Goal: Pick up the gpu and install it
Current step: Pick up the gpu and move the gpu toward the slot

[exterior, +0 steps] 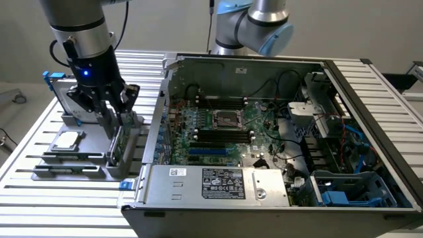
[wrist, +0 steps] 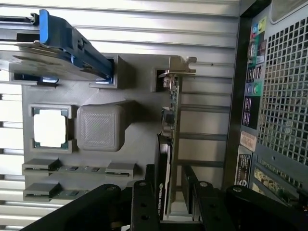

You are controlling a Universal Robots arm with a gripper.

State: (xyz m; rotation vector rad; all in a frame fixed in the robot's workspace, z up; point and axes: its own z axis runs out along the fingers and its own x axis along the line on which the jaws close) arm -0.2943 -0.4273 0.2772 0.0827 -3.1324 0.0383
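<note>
The gpu was a thin card standing on its long edge. It had a narrow green circuit board, a glossy black shroud on one face and a bent silver bracket at one end. It sat in a slot of the grey holder tray on the slatted bench, just beside the open computer case. In the exterior view it appeared as a green strip at the side of the tray nearest the case.

The jaws stood part open and gripped nothing. They were lowered so that one dark finger lay on each side of the card, straddling its shroud end. A narrow gap showed on the board side, while the finger on the shroud side sat very close, and contact there could not be told.

The card's long axis ran parallel to the case wall. Its bracket end pointed toward the end of the tray where the blue-framed hard drive stood. The shroud faced the square processor chip, and the bare board faced the case.
</note>
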